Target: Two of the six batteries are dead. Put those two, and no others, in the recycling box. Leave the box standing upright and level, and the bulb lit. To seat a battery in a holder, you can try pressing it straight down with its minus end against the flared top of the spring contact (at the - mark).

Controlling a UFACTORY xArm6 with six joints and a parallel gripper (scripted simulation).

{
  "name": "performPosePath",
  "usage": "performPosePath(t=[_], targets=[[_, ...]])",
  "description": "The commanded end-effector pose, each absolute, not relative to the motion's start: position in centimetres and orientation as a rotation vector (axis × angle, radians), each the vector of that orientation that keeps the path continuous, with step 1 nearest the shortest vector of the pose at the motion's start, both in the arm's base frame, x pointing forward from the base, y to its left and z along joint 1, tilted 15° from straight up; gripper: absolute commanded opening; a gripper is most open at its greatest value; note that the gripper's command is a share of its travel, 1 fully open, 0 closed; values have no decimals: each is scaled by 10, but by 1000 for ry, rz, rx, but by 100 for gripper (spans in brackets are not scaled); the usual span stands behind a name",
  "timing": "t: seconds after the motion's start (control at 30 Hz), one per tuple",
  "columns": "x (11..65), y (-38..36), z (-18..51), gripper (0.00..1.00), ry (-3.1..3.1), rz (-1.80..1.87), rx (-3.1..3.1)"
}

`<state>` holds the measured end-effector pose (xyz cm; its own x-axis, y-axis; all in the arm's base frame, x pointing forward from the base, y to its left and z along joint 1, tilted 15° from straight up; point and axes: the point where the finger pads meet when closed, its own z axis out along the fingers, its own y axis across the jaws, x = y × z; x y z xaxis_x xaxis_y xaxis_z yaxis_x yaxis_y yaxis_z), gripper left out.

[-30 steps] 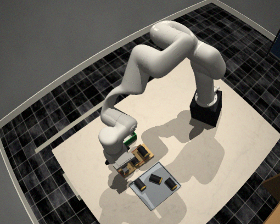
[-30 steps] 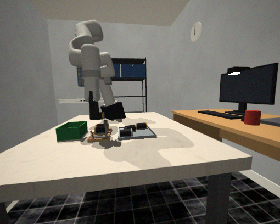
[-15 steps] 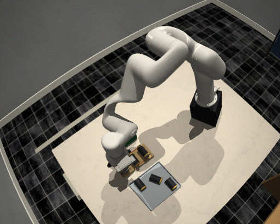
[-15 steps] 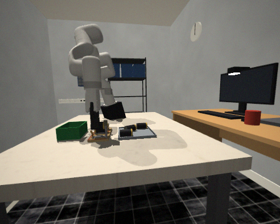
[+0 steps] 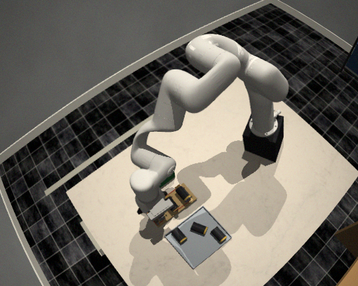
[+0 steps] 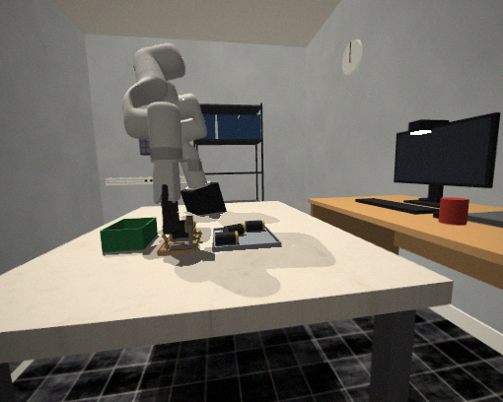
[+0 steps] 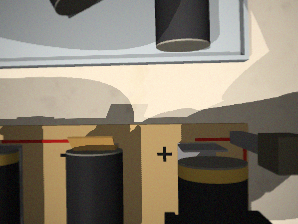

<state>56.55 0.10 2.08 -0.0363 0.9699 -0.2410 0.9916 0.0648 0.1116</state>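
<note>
My gripper (image 5: pixel 157 213) is low over the tan battery holder (image 5: pixel 175 202) and is shut on a black battery with a gold band (image 7: pixel 213 189). In the wrist view this battery hangs over the holder's right slot, just below a grey metal contact (image 7: pixel 201 147) and beside the + mark (image 7: pixel 164 154). A second battery (image 7: pixel 94 180) sits in the middle slot and a third (image 7: pixel 9 186) at the left edge. Three more batteries (image 5: pixel 199 228) lie in the grey tray (image 5: pixel 198 242). The green recycling box (image 6: pixel 128 234) stands upright left of the holder.
A dark grey block (image 7: pixel 272 152) sits at the holder's right end. The arm's black base (image 5: pixel 263 140) stands at the table's far side. In the exterior view, a separate desk holds a monitor (image 6: pixel 444 155) and a red cup (image 6: pixel 453 211).
</note>
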Motion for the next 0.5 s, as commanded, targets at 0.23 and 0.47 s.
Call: performPosePath(t=[0.23,0.47], targets=[[568,0,16,28,2089,-120,1984],[569,-2,7,28,2089,-120,1984]])
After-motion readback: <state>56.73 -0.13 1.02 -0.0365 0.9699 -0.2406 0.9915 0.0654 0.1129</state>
